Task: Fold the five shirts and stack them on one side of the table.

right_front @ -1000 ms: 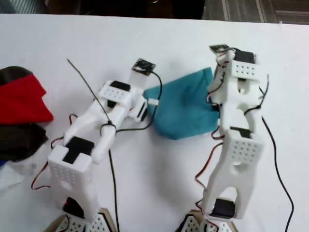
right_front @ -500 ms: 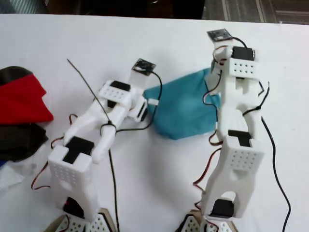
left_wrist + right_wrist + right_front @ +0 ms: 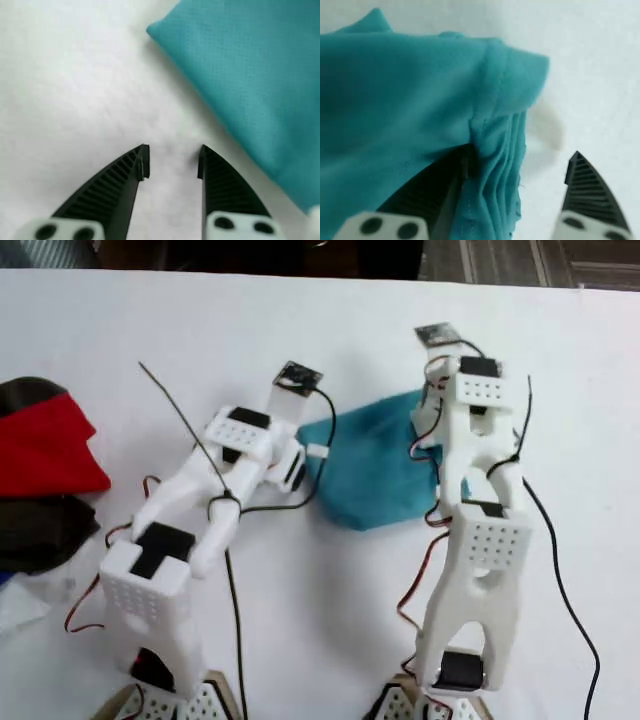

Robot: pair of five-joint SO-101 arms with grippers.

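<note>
A teal shirt point(image 3: 372, 468) lies folded into a rough wedge in the middle of the table. My left gripper point(image 3: 172, 161) hovers open over bare table just off the shirt's left corner point(image 3: 155, 30), with nothing between its fingers. The right arm point(image 3: 472, 420) stands over the shirt's right edge. My right gripper point(image 3: 517, 167) is open there. One finger point(image 3: 451, 172) presses against the bunched hem of the teal shirt point(image 3: 420, 100); the other finger point(image 3: 582, 175) is over bare table. Some gathered fabric hangs between the two.
At the table's left edge a red shirt point(image 3: 50, 445) lies over black ones point(image 3: 40, 530). A thin dark cable point(image 3: 185, 420) runs across the table by the left arm point(image 3: 200, 500). Bare white table lies behind and to the right.
The right arm has swung left over the teal shirt, and the shirt's far right corner has shifted left with it. The left arm has stayed still.
</note>
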